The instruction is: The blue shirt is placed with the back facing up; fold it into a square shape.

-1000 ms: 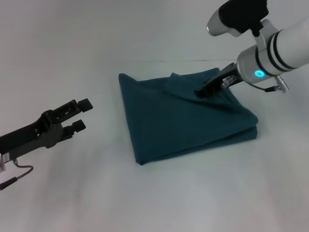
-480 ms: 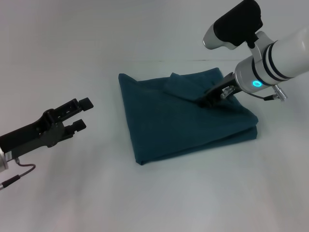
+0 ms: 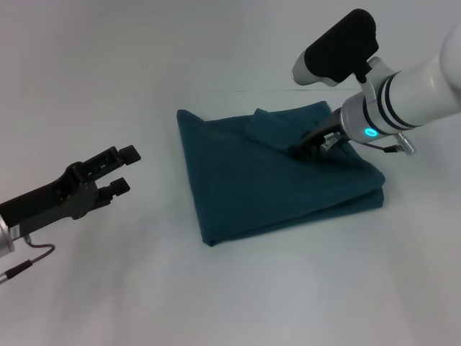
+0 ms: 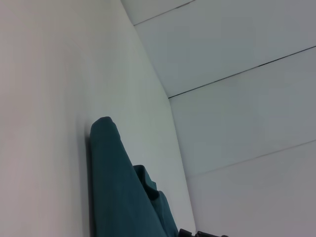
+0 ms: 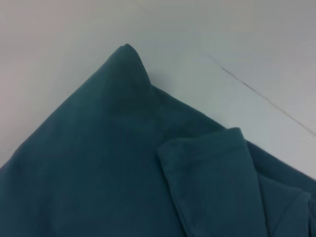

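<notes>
Your right gripper [image 3: 301,150] sat low on the blue shirt [image 3: 274,180], at the far right part of the folded cloth, just beside a small loose flap [image 3: 268,128] that stuck up on the shirt's top layer. Its dark fingertips met the fabric there, but the wrist body covered most of them, so you could not tell whether they were parted or pinching cloth. The shirt lay on the white table [image 3: 216,288] as a rough, slightly skewed square of several layers, reaching from under the right gripper out toward the left arm's side and toward the robot. In the right wrist view the shirt [image 5: 113,163] filled most of the picture, with one pointed corner and the flap [image 5: 212,177] lying over it.

Your left gripper [image 3: 119,170] hovered over bare table, well apart from the shirt's near left edge, its two fingers spread with a clear gap and nothing between them. From its wrist view the shirt [image 4: 118,187] showed edge-on.
</notes>
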{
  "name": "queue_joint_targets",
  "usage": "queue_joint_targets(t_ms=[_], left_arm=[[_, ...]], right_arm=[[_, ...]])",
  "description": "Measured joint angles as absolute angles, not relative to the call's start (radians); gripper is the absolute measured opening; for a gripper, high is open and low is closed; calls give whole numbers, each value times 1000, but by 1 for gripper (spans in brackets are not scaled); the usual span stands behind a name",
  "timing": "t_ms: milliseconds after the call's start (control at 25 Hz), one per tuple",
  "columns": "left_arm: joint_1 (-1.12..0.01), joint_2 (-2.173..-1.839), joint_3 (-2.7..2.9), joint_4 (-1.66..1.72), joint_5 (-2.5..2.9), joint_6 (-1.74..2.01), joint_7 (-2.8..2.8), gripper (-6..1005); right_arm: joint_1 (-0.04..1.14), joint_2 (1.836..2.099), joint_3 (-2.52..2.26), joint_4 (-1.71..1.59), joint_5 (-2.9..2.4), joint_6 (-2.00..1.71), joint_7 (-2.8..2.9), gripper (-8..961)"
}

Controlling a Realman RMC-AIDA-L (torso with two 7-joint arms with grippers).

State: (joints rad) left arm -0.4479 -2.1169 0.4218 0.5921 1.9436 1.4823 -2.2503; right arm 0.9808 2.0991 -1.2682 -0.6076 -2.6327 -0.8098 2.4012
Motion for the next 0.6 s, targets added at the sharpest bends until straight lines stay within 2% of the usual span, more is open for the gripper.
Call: queue_joint_targets(t_ms=[600], left_arm=[[-456,-2117,422,589,1942,1462,-2260,950]], right_arm=[[970,2100,-1391,-613,-2559,-712,2405,356]])
